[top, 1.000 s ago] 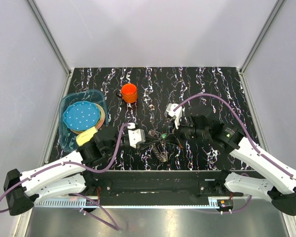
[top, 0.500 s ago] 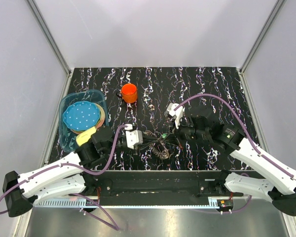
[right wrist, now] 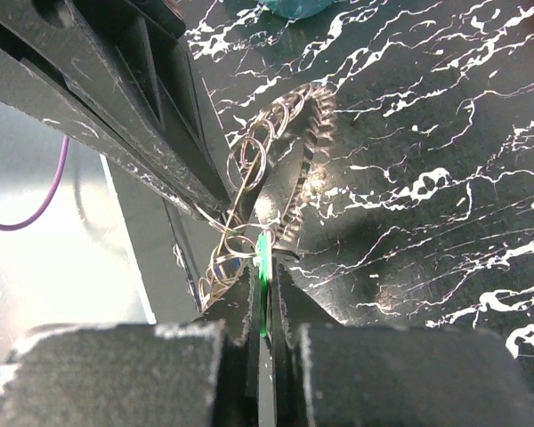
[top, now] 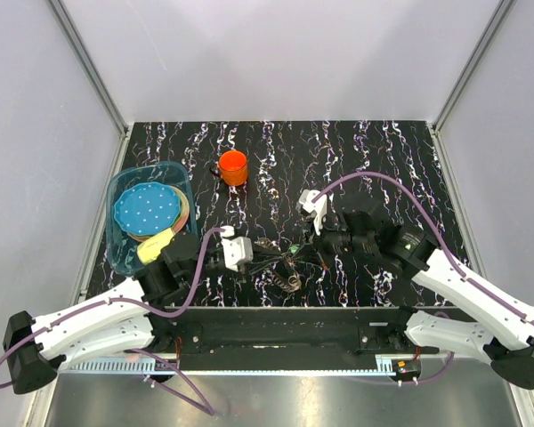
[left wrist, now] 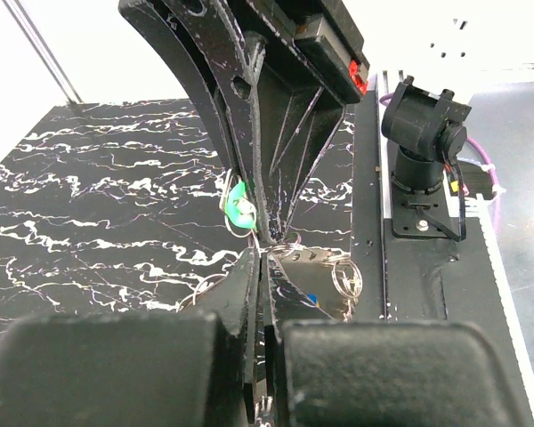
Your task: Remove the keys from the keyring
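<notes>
The keyring (right wrist: 295, 169), a grey-brown toothed ring, hangs with several thin wire rings (right wrist: 249, 160) between my two grippers, high over the black marbled table. It also shows in the top view (top: 288, 282). My right gripper (right wrist: 265, 258) is shut on the green key (right wrist: 263, 267), which also shows in the left wrist view (left wrist: 240, 207). My left gripper (left wrist: 262, 258) is shut on a thin wire ring (left wrist: 289, 252) of the bunch. A bit of blue key head (left wrist: 311, 299) shows beside its finger. No yellow key is visible. In the top view the grippers (top: 260, 259) (top: 308, 252) nearly meet.
An orange cup (top: 233, 166) stands at the back middle of the table. A clear blue bin (top: 113, 191) with plates and a yellow sponge (top: 157, 245) sits at the left. The arms' base rail (top: 276, 325) runs along the near edge.
My left gripper has shifted only very slightly to the left. The toothed ring rose and dropped again. The right gripper has barely shifted.
</notes>
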`<state>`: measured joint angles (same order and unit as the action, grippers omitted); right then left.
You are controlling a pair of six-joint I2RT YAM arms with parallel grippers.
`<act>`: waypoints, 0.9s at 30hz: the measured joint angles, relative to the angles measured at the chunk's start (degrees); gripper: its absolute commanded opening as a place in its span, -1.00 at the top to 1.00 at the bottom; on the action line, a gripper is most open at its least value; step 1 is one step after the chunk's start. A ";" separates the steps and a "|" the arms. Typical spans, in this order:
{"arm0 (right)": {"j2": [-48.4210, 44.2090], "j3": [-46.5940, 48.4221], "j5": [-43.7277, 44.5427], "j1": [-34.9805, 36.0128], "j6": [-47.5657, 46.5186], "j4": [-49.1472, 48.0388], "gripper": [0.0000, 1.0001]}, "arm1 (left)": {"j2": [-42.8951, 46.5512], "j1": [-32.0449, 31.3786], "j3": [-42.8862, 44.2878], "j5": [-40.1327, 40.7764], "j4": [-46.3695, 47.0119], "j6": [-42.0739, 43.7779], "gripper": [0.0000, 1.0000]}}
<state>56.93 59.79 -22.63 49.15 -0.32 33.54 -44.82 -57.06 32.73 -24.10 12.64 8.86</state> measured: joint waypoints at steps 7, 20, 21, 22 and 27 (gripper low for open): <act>-0.13 -1.57 -2.21 -0.07 0.00 -1.70 1.00 | 1.18 -0.02 -2.56 -0.04 3.34 -3.26 1.00; -1.53 -4.04 -3.56 -0.24 0.07 -4.31 1.00 | 1.22 0.94 -4.55 -0.04 8.04 -9.40 1.00; -2.03 -4.37 -3.58 -0.24 0.07 -4.61 1.00 | 1.22 1.07 -4.76 -0.04 8.61 -10.01 1.00; -2.43 -4.59 -3.61 -0.24 0.04 -4.81 1.00 | 1.22 1.22 -4.96 -0.04 9.16 -10.51 1.00; -3.50 -5.20 -4.26 -0.24 0.04 -5.88 1.00 | 1.22 1.92 -5.27 -0.09 11.04 -12.57 1.00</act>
<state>53.43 54.59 -26.89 48.90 -0.27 27.66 -43.59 -55.13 27.46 -24.18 23.68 -3.70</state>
